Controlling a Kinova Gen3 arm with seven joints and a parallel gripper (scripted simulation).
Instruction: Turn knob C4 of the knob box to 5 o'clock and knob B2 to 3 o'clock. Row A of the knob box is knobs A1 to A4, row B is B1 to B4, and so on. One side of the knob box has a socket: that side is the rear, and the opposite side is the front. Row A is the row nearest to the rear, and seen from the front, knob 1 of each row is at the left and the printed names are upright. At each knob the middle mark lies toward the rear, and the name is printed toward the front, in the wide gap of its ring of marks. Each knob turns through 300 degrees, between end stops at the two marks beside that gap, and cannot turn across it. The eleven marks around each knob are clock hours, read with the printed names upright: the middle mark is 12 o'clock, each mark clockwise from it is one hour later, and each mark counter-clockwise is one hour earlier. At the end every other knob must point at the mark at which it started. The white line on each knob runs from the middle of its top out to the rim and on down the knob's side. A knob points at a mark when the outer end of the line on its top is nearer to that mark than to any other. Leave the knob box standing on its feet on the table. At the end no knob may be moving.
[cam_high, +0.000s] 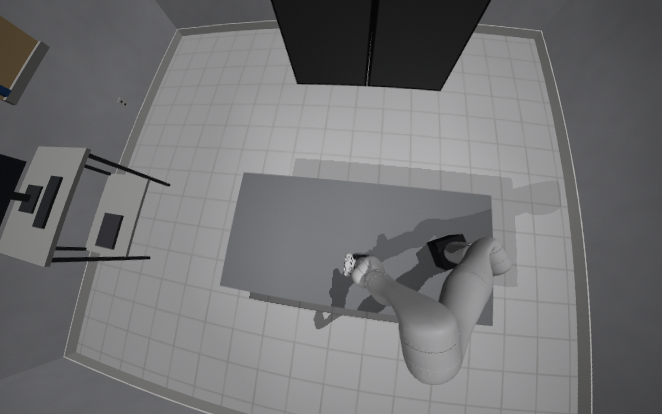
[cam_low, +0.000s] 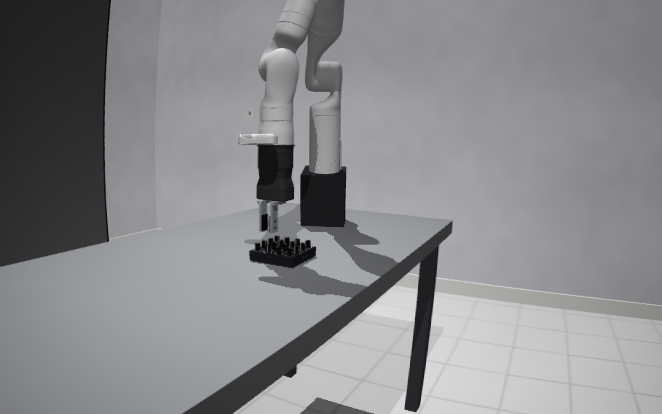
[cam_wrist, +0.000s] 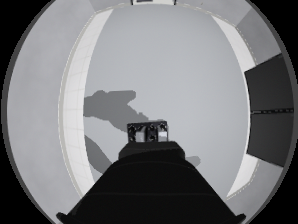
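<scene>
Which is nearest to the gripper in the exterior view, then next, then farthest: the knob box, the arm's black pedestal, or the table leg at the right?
1. Knob box: directly below the gripper, whose fingers hang just above its knobs.
2. Black pedestal: behind and to the right, on the table.
3. Table leg: far right, under the table's corner.
</scene>
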